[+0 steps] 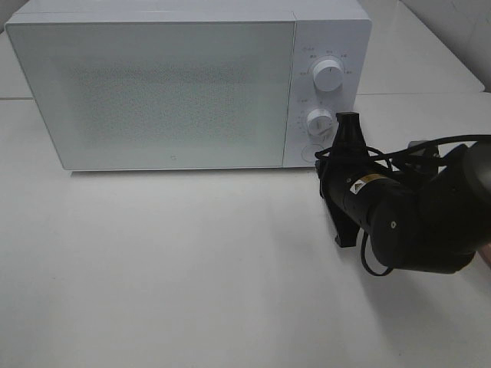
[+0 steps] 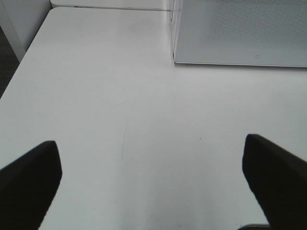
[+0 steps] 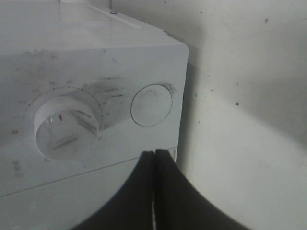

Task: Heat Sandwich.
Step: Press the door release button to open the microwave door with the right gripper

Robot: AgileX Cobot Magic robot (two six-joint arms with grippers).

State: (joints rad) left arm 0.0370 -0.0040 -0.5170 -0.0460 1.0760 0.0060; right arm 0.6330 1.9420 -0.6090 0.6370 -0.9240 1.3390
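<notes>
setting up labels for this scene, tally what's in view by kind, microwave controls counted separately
microwave: 1
knobs: 2 (upper knob, lower knob)
round button: 1
grippers: 2 (left gripper open, right gripper shut)
total: 6

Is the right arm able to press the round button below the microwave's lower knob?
Probably yes: the shut right hand is close in front of the button, with nothing visible between them.
</notes>
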